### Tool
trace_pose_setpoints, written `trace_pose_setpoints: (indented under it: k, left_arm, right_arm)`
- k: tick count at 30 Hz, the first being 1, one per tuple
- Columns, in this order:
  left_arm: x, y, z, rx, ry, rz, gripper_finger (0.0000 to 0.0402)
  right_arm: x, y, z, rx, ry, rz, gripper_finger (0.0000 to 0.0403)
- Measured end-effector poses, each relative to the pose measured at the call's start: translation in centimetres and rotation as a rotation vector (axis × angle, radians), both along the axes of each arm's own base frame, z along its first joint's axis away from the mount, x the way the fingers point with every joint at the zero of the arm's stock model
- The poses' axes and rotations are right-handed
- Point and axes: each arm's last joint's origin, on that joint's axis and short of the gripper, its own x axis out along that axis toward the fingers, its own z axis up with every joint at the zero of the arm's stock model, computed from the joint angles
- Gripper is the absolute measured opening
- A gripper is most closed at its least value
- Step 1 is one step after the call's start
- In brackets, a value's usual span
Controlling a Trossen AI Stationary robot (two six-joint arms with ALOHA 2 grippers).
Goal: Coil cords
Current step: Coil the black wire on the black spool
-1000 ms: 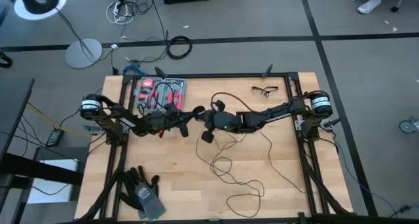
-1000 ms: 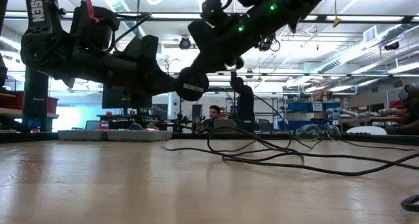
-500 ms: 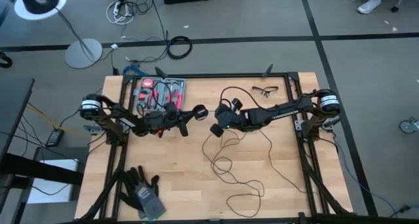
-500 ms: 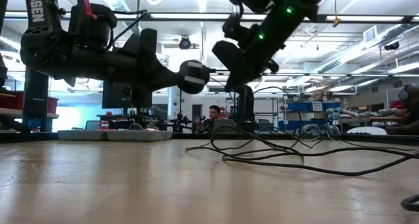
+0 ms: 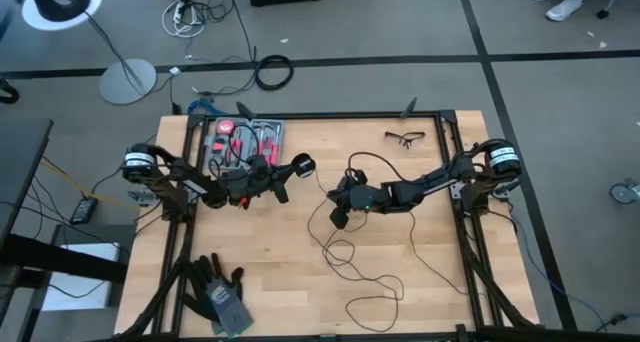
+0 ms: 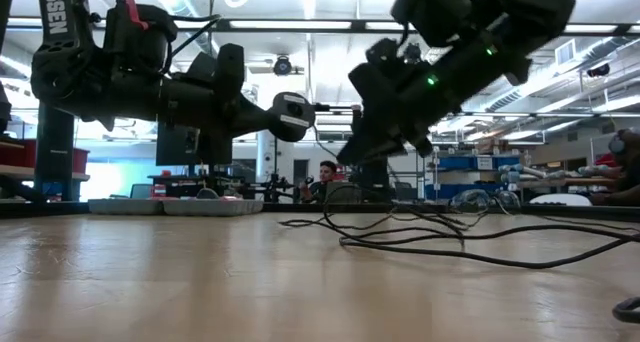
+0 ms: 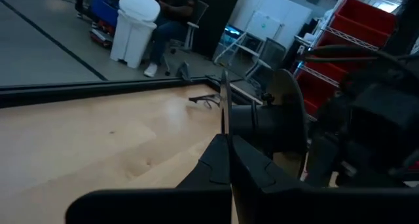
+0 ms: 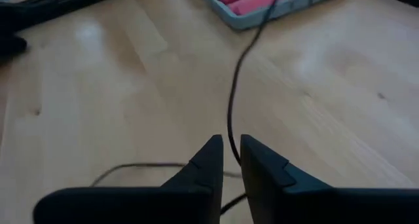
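Note:
The cord is thin and black. Its loose loops [image 5: 345,254] lie on the wooden table's middle and near part, and they also show in the low view [image 6: 450,244]. It ends in a round black puck [image 5: 303,164]. My left gripper [image 5: 291,173] is level, clear of the table left of centre, and shut at the puck end. My right gripper [image 5: 338,218] slants down right of it. Its fingers stand a little apart, and a strand of the cord [image 8: 230,112] runs through the narrow gap [image 8: 232,147]. My left gripper pinches the cord's puck end [image 7: 223,122] between its two fingertips, coming level from the table's left. The puck [image 7: 283,119] sits just past the fingertips, lifted clear of the table, and the cord leads off it toward my right gripper. My right gripper has the cord strand between its fingers [image 8: 262,160]; I cannot tell whether either finger touches it.
A grey tray of red-handled tools [image 5: 245,142] sits at the far left. Safety glasses [image 5: 405,137] lie at the far right, and dark gloves [image 5: 220,294] at the near left edge. Black frame rails [image 5: 330,116] border the table. People sit in the room behind [image 6: 325,174].
My right gripper has drawn away from the left gripper toward the table's right edge, and it has sunk lower and rolled. The strand between the two grippers has lengthened. My left gripper has kept its place but tipped, raising the puck a little.

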Motion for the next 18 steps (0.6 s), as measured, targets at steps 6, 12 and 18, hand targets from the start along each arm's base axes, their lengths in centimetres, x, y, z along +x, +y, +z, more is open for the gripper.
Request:
trace_pose_setpoints:
  k: [6,12,18]
  left_arm:
    - [0.0,0.1,0.2,0.003,-0.023,0.022,0.0000]
    - [-0.1,0.1,1.0,0.027,-0.095,0.037,0.0000]
    - [-0.2,0.1,1.2,0.042,-0.105,0.040,0.0000]
  right_arm:
    - [-1.5,0.3,-1.6,-0.002,-0.018,0.003,0.0058]
    - [-2.2,0.3,-1.8,-0.059,-0.085,-0.010,0.0056]
    - [-2.1,-0.7,-1.4,-0.161,-0.090,-0.036,0.0058]
